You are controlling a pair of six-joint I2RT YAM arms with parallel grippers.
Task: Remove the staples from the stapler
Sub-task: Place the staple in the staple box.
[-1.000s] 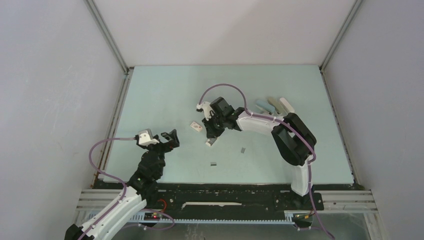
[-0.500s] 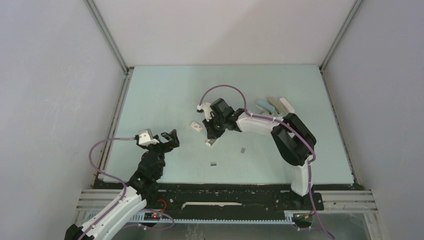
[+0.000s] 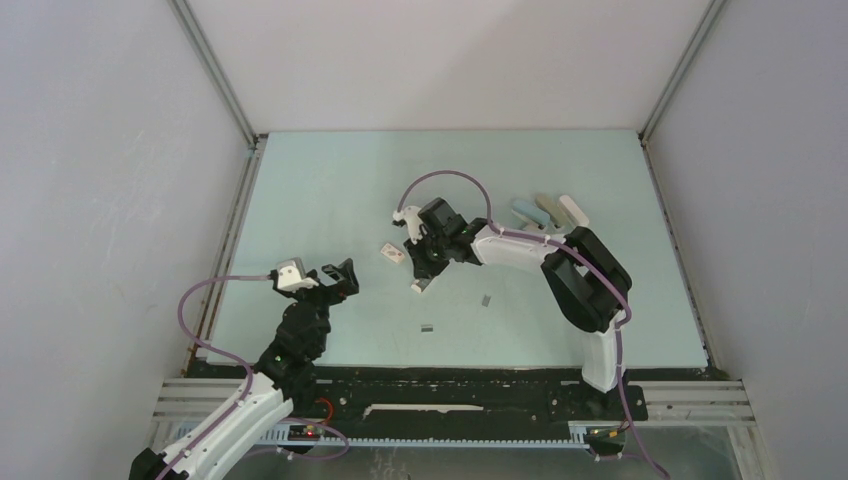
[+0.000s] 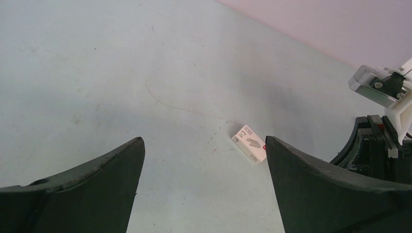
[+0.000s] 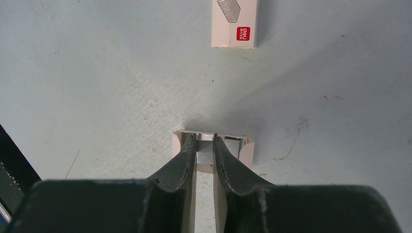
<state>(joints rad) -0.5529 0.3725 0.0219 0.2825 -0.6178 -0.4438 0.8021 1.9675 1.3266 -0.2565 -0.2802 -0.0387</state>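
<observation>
The stapler (image 3: pixel 524 212), slim and pale blue, lies at the back right of the mat, right beside my right forearm. My right gripper (image 5: pixel 205 138) reaches into a small open white box (image 5: pixel 248 151) and is shut on a grey strip of staples (image 5: pixel 205 154) inside it. More staples (image 5: pixel 233 147) lie in the box beside the right finger. In the top view this gripper (image 3: pixel 425 272) points down at the open box (image 3: pixel 420 287) at mid-table. Two short staple strips (image 3: pixel 486 299) (image 3: pixel 427 327) lie loose on the mat nearer me. My left gripper (image 4: pixel 204 145) (image 3: pixel 336 276) hovers open and empty at the left.
A closed white labelled box (image 5: pixel 235 22) (image 4: pixel 249 143) (image 3: pixel 392 252) lies just left of the right gripper. A beige stapler-like item (image 3: pixel 545 210) and a white one (image 3: pixel 570 209) lie beside the pale-blue stapler. Grey walls enclose the mat on three sides.
The right wrist has barely moved over the open box. The left arm has not moved.
</observation>
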